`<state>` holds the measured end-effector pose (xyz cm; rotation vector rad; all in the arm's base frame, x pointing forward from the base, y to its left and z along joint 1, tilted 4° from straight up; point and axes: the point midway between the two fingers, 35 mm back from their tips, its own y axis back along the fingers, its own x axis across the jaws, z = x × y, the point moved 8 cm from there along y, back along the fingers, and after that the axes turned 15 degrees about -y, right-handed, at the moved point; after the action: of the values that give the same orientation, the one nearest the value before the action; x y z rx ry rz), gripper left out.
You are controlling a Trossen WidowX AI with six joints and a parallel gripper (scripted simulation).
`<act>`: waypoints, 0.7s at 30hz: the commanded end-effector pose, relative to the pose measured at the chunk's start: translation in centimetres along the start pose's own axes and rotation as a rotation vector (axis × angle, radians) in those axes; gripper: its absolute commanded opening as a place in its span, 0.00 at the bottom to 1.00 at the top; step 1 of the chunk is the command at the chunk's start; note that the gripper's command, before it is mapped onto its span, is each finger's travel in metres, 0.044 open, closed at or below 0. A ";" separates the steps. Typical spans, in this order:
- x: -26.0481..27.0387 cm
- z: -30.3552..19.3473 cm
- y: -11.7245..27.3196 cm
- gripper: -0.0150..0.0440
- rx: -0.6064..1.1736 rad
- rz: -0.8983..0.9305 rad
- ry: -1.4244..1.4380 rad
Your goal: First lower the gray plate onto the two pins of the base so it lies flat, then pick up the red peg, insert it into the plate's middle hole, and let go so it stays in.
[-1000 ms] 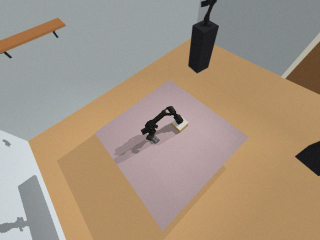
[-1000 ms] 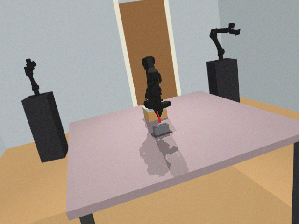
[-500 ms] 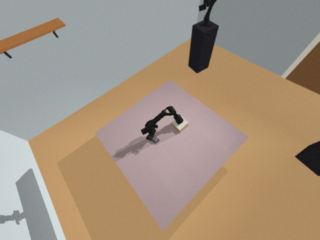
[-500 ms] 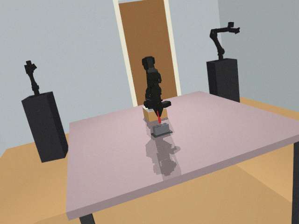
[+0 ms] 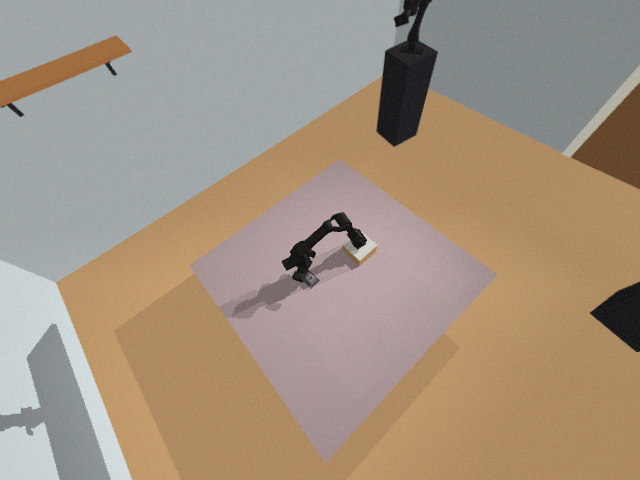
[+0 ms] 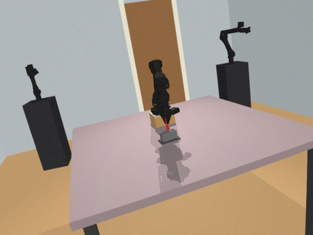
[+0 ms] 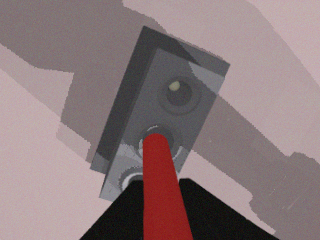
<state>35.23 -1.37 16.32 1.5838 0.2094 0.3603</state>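
The gray plate (image 6: 168, 136) (image 7: 145, 107) lies flat on the dark base (image 6: 163, 142) (image 7: 121, 97). A pale pin tip shows in the plate's far end hole in the wrist view; the near end hole is partly covered by a finger. My gripper (image 6: 166, 122) (image 7: 160, 190) is shut on the red peg (image 6: 167, 126) (image 7: 156, 157) and holds it above the plate, pointing down with a slight tilt. The peg's lower end is at the middle hole in the wrist view and meets the plate's top in the exterior view. Whether it has entered the hole I cannot tell.
The arm stands on a white-topped wooden block (image 5: 360, 255) (image 6: 157, 122) behind the plate, on the pink table (image 5: 336, 335) (image 6: 113, 164). The arm's shadow falls across the table and plate. Black pedestals (image 6: 46, 133) (image 6: 234, 83) with other arms stand beyond the table.
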 end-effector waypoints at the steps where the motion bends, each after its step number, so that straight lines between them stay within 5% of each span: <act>1: -0.2 -0.1 -0.9 0.25 0.008 -0.009 0.002; 21: -0.1 -0.1 -0.7 0.25 0.002 -0.005 0.001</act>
<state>35.23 -1.34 15.71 1.5849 0.2139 0.3571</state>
